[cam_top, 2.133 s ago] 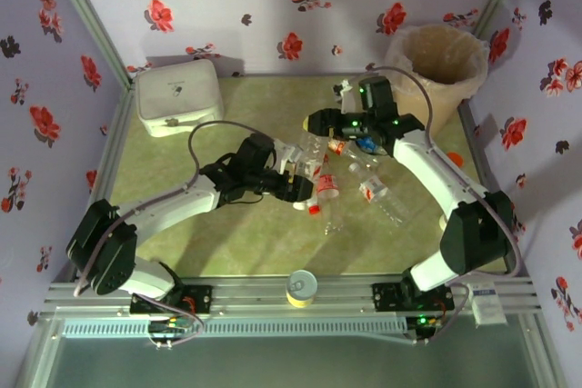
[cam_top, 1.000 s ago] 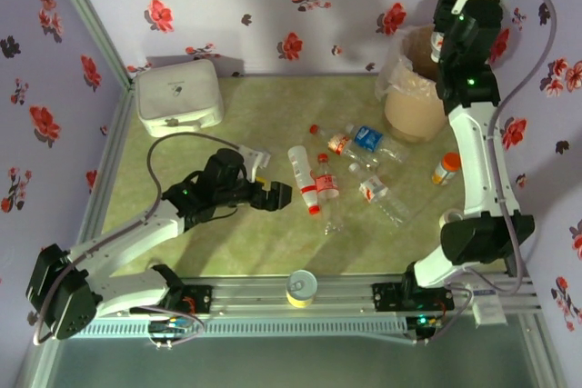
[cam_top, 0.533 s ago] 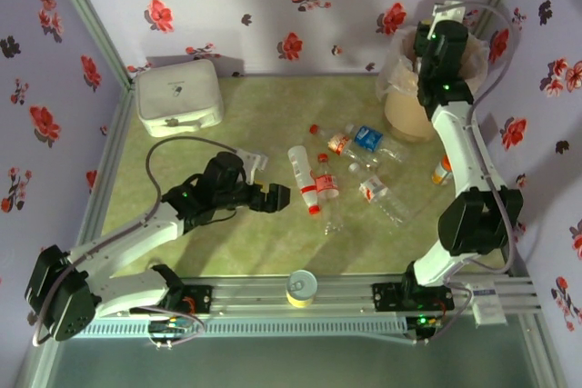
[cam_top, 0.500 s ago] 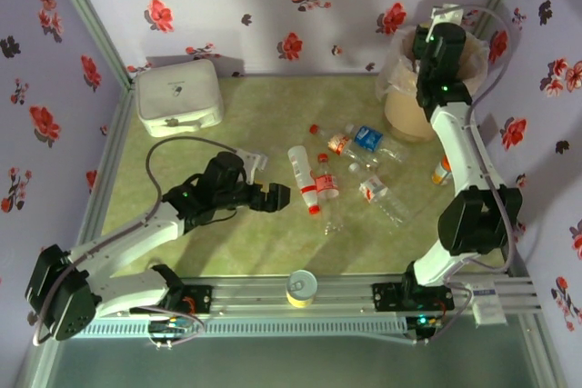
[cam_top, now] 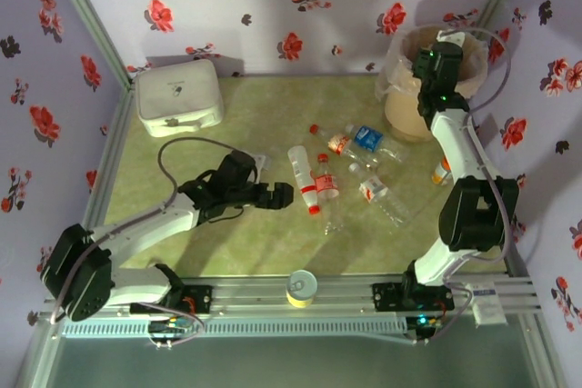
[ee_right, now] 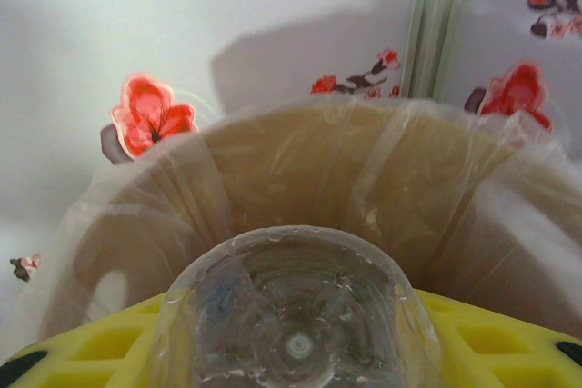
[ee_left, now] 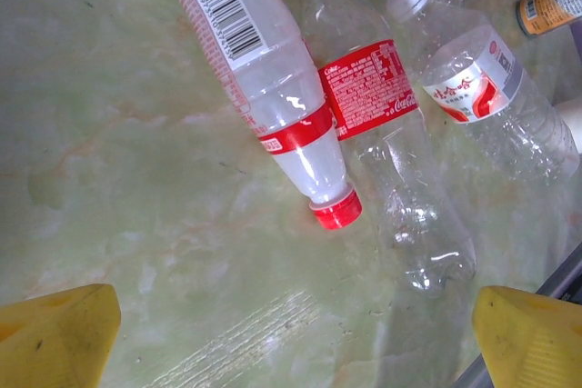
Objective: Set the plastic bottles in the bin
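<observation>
The right gripper (cam_top: 444,52) had carried a clear bottle (ee_right: 293,311) up over the bin (cam_top: 406,115) — fingers clamped on it, release pending; the left gripper (cam_top: 278,195), jaws wide, hovered by remaining bottles (cam_top: 317,184) well short of the bin.

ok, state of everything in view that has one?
Round beige bin, upright, bag-lined.
Right gripper, shut on a clear plastic bottle over the bin.
Clear plastic bottles on the table, lying on their sides.
Left gripper, open above them.
White rounded box, lid shut.
Yellow-rimmed round tin, upright.
</observation>
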Robot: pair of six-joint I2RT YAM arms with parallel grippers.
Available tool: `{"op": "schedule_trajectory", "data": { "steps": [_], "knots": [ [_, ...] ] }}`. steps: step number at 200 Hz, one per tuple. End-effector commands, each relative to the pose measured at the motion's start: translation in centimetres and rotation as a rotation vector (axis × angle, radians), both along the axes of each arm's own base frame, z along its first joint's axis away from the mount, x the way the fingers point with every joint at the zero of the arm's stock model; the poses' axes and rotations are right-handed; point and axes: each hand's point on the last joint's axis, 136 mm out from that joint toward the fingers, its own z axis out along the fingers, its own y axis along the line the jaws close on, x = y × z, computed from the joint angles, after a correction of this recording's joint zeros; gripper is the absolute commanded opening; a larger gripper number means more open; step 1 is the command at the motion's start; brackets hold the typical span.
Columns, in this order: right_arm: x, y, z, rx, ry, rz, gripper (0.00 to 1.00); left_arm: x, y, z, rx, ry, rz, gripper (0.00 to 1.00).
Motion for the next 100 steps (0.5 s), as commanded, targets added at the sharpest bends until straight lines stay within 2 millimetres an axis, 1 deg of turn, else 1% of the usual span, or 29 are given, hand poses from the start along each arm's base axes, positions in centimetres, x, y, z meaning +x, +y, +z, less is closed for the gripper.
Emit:
{"op": "schedule_trajectory", "data": {
  "steps": [1, 22, 41, 65, 88, 100],
  "knots": [
    [0.3, -0.3, -1.4, 0.053, 0.017, -0.01, 0.5, 1.1, -0.1, 0.6, 0.013, 0.001, 0.036, 1.0],
    [0.2, -0.5, -1.3, 0.069, 0.029, -0.015, 0.58, 1.0, 0.2, 0.1, 0.033, 0.014, 0.051, 1.0],
    [-0.2, -0.6, -0.3, 0.08, 0.027, -0.017, 0.66, 1.2, 0.5, -0.1, 0.045, 0.019, 0.073, 1.0],
    [-1.0, -0.8, 2.3, 0.084, 0.007, -0.021, 0.77, 1.4, 0.7, -0.4, 0.055, 0.024, 0.089, 1.0],
    [-1.9, -0.9, 5.3, 0.075, -0.005, -0.018, 0.83, 1.7, 0.5, -0.7, 0.066, 0.031, 0.096, 1.0],
    [-2.5, -0.9, 6.8, 0.062, -0.016, -0.017, 0.89, 1.9, 0.3, -0.7, 0.07, 0.033, 0.098, 1.0]
  ]
}}
